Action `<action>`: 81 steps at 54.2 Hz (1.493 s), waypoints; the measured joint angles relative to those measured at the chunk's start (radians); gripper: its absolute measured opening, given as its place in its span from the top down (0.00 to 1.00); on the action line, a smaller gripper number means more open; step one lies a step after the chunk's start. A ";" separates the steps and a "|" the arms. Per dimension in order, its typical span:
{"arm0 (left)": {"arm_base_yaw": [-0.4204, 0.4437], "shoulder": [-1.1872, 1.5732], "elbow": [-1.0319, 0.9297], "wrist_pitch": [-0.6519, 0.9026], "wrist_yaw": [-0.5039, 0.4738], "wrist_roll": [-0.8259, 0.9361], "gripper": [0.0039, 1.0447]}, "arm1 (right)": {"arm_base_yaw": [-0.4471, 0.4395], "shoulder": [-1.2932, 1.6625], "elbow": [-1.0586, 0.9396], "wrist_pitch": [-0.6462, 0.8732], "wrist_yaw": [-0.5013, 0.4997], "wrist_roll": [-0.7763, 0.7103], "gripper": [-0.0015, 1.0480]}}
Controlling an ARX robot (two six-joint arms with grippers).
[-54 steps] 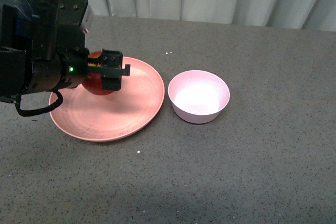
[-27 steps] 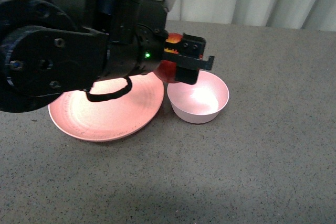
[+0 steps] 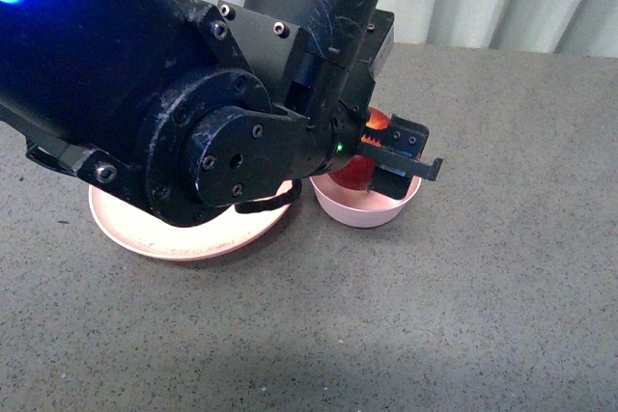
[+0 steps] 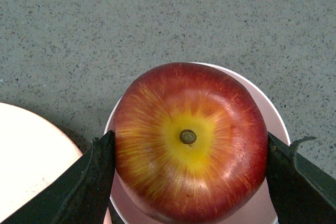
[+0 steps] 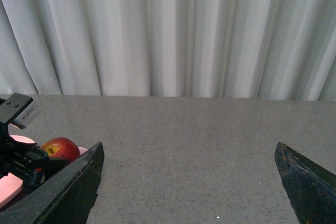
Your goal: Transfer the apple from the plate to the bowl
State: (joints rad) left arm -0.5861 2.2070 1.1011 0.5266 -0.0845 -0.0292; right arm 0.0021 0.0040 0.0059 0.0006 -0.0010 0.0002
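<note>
Apple (image 4: 189, 140) and left gripper (image 4: 190, 150): how do they sit together?

Squeezed between the two black fingers (image 4: 94, 177), one pressed to each flank. The stem end with its yellow patch faces the wrist camera. The pincer is clamped on the fruit.

And where is that over the table?

Straight above the bowl (image 4: 270, 111). From the wrist, the fruit covers most of the opening and only a crescent of pale pink rim shows round it. In the front view the apple (image 3: 353, 173) sits low inside the bowl (image 3: 362, 211). I cannot tell whether it touches the bottom.

The plate?

Just beside the bowl, on the robot's left. A bright edge of the plate (image 4: 31, 166) shows from the wrist. In front, the plate (image 3: 126, 233) is mostly hidden by the arm.

The other arm?

The right gripper (image 5: 189, 150) is spread wide with nothing in it, well off to the side. Its camera catches the apple (image 5: 62, 149) far off, beside the left gripper.
</note>
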 joint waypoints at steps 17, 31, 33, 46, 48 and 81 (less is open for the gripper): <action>-0.005 0.030 0.001 -0.001 0.002 0.007 0.30 | 0.000 0.000 0.000 0.000 0.000 0.000 0.09; -0.005 0.036 0.000 0.021 -0.006 0.011 0.13 | 0.000 0.000 0.000 0.000 0.000 0.000 0.09; -0.005 0.031 -0.004 0.033 0.001 0.006 0.08 | 0.000 0.000 0.000 0.000 0.000 0.000 0.09; 0.000 -0.106 -0.103 0.111 -0.011 -0.044 0.06 | 0.000 0.000 0.000 0.000 0.000 0.000 0.09; 0.004 -0.145 -0.136 0.137 -0.023 -0.059 0.06 | 0.000 0.000 0.000 0.000 0.000 0.000 0.09; 0.167 -0.819 -0.848 0.219 -0.293 -0.197 0.06 | 0.000 0.000 0.000 0.000 0.000 0.000 0.09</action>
State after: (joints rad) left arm -0.4194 1.3880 0.2535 0.7452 -0.3775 -0.2260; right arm 0.0021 0.0040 0.0059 0.0006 -0.0010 0.0002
